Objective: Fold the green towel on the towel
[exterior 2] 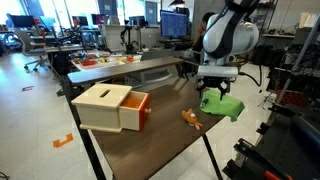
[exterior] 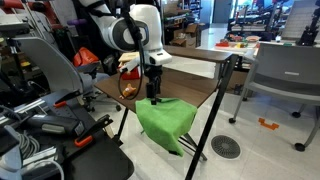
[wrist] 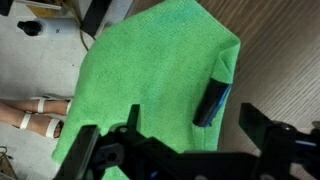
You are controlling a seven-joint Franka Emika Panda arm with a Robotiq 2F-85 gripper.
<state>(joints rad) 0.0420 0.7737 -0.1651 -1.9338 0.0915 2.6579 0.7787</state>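
The green towel (exterior 2: 226, 107) lies crumpled at a corner of the brown table (exterior 2: 150, 145) and hangs down over the edge in an exterior view (exterior: 166, 120). In the wrist view the green towel (wrist: 150, 70) fills the left and middle, with bare wood to its right. My gripper (wrist: 190, 120) hovers right over the towel's edge with its fingers spread apart and nothing between them. It also shows in both exterior views (exterior: 153, 93) (exterior 2: 214, 93). A short dark blue-black stick-shaped thing (wrist: 213, 103) rests at the towel's right edge.
A light wooden box with an orange open drawer (exterior 2: 112, 108) stands on the table, and a small orange piece (exterior 2: 190, 118) lies near the towel. A grey chair (exterior: 285, 80) and cluttered equipment (exterior: 40, 110) surround the table. The floor lies below the towel's hanging side (wrist: 40, 110).
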